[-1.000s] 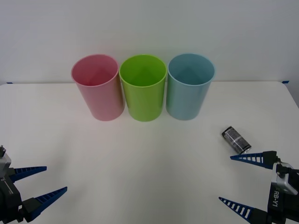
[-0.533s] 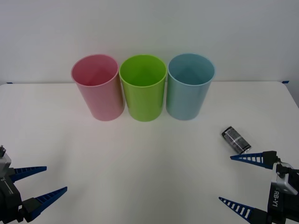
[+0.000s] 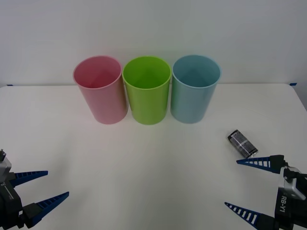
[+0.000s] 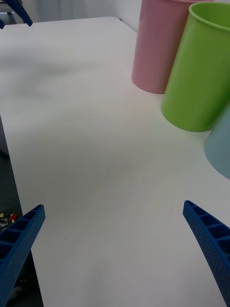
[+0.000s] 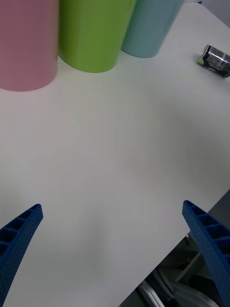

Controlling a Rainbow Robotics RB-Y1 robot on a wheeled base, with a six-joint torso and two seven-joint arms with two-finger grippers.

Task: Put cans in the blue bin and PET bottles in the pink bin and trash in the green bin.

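Three tall bins stand in a row at the back of the white table [image 3: 144, 163]: the pink bin [image 3: 100, 89], the green bin [image 3: 147, 90] and the blue bin [image 3: 194, 88]. A small dark can [image 3: 242, 143] lies on its side at the right, in front of the blue bin; the left wrist view shows the can [image 5: 215, 60] too. My right gripper [image 3: 247, 187] is open near the front right corner, just on the near side of the can. At the front left corner my left gripper [image 3: 44, 188] is open. Both hold nothing.
In the right wrist view the pink bin [image 4: 160, 45], the green bin [image 4: 201, 67] and a part of the blue bin [image 4: 220, 148] stand across bare tabletop. The left wrist view shows the table's near edge [image 5: 167, 254].
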